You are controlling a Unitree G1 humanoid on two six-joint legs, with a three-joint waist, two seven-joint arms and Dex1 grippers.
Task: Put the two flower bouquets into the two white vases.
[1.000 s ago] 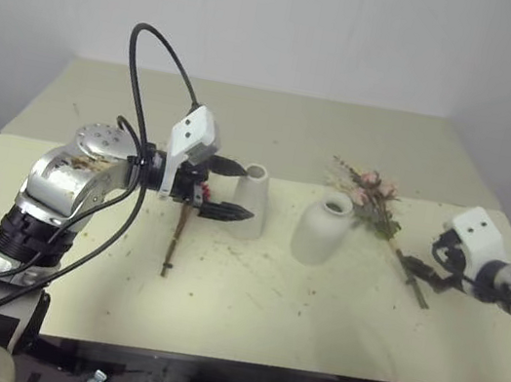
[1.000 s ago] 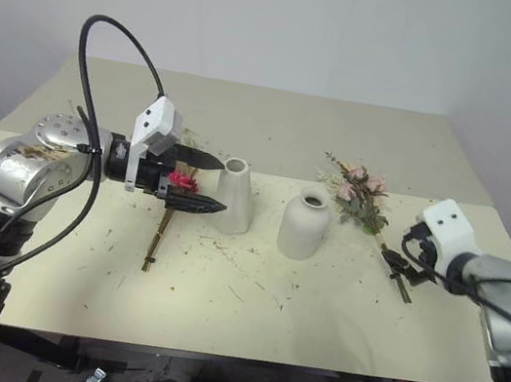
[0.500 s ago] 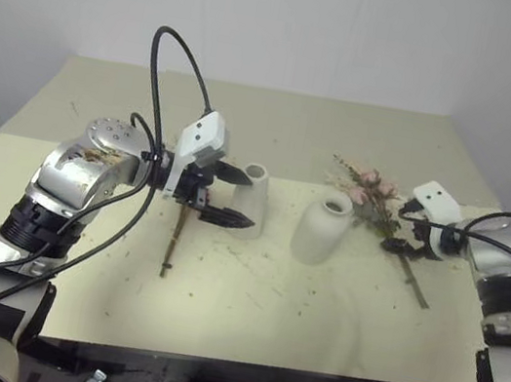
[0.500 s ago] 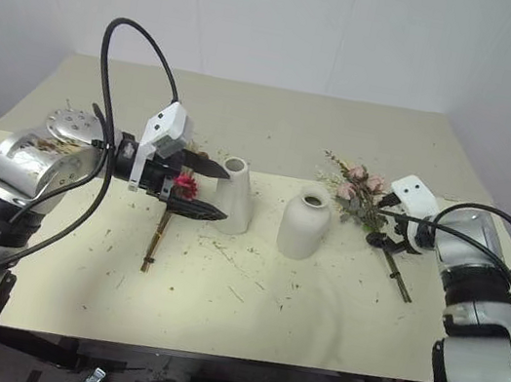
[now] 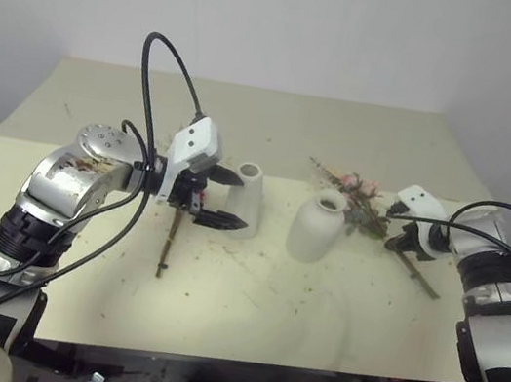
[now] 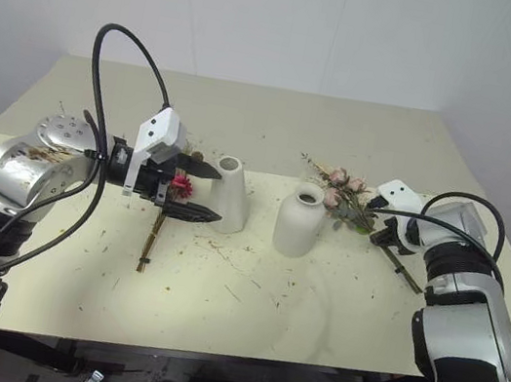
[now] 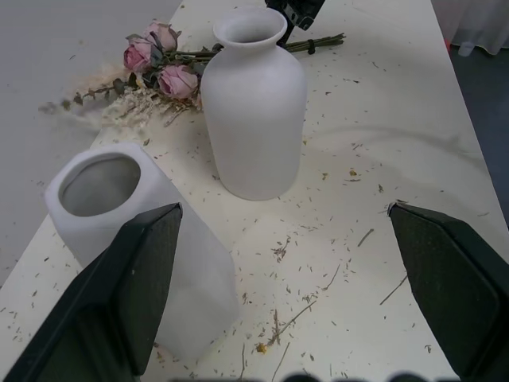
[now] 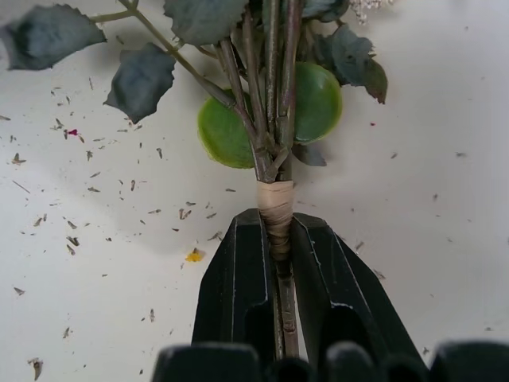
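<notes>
The rose bouquet [image 5: 353, 196] lies on the table to the right of the rounded white vase [image 5: 317, 225]. My right gripper [image 8: 277, 232] is shut on its taped stems [image 8: 277, 205], low over the tabletop [image 5: 402, 245]. The slim cone vase [image 5: 248, 196] stands left of the rounded one. My left gripper [image 6: 220, 195] hovers open just left of the cone vase, with nothing between its fingers [image 7: 119, 302]. Behind and under it lies the dried bouquet, with its magenta daisy [image 6: 178, 182] and a long stem [image 5: 167, 247] running toward the front edge.
Dry plant crumbs are scattered over the cream table [image 5: 243, 318]. A black cable [image 5: 159, 65] arcs above my left arm. The table's right edge lies close beyond the rose stems' ends [image 5: 431, 291].
My right gripper came in from the right and closed on the rose stems. The bouquet has swung a little toward the rounded vase. The left gripper stayed open in place.
</notes>
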